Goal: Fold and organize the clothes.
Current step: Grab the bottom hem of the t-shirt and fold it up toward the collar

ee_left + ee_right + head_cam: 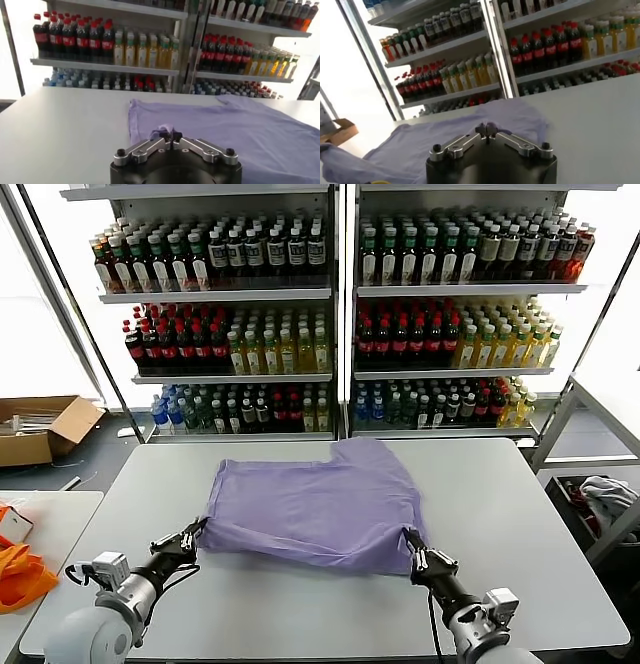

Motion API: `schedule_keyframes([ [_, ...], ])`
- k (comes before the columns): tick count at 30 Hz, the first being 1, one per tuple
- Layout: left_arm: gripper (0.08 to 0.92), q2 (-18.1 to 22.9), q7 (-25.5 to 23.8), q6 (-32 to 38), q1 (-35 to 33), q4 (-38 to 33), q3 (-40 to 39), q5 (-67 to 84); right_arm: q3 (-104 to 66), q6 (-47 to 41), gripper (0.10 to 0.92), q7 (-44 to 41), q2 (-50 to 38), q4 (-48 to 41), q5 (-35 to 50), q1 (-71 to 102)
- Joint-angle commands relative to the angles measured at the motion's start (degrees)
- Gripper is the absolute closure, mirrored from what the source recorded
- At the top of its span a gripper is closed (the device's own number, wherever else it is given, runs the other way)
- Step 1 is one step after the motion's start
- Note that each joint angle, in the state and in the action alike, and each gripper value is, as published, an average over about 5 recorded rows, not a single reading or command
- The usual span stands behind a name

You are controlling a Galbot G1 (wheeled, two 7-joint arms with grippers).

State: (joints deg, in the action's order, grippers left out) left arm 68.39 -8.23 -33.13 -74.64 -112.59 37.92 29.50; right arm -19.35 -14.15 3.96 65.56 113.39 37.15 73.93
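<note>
The clothes are one lavender T-shirt (315, 504) lying partly folded on the grey table (300, 604), its far part bunched toward the back right. My left gripper (196, 531) is shut on the shirt's near left corner, a pinch of lavender fabric (164, 130) showing between its fingertips (176, 136). My right gripper (412, 550) is shut on the shirt's near right corner, its tips meeting over the cloth (420, 150). Both grippers (170, 135) (487, 131) are raised above the table at the shirt's near edge.
Shelves of bottled drinks (330, 314) stand behind the table. A cardboard box (40, 429) lies on the floor at far left. Orange fabric (18, 574) rests on a side table at left. A bin with a grey-white cloth heap (600, 499) is at right.
</note>
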Motion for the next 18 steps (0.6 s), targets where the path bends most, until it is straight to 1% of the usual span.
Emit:
schedule_keyframes([
  [1,0.916,-0.75,0.32,-0.01,7.00,6.59,-2.75,0.73,3.27,0.06,0.919,0.73,-0.57,-8.33,1.44,-10.79],
  [10,0.916,-0.14,0.49,-0.01,8.39,10.72,-3.91,-0.51,5.96,0.01,0.913,0.87,1.21,-18.01,0.68,-18.86],
  [13,0.902,0.10,0.42,-0.03,8.58,12.15,-3.91,-2.10,6.61,-1.43,0.870,0.29,1.50,-19.89,-0.94,-19.59],
  [15,0.865,0.21,0.39,-0.03,8.36,12.65,-3.61,-3.00,6.82,-2.15,0.819,-0.21,1.51,-20.41,-2.46,-19.47],
  [18,0.780,0.12,0.39,-0.02,7.61,12.57,-2.78,-3.33,6.68,-2.53,0.733,-0.55,1.29,-20.00,-3.92,-18.59],
])
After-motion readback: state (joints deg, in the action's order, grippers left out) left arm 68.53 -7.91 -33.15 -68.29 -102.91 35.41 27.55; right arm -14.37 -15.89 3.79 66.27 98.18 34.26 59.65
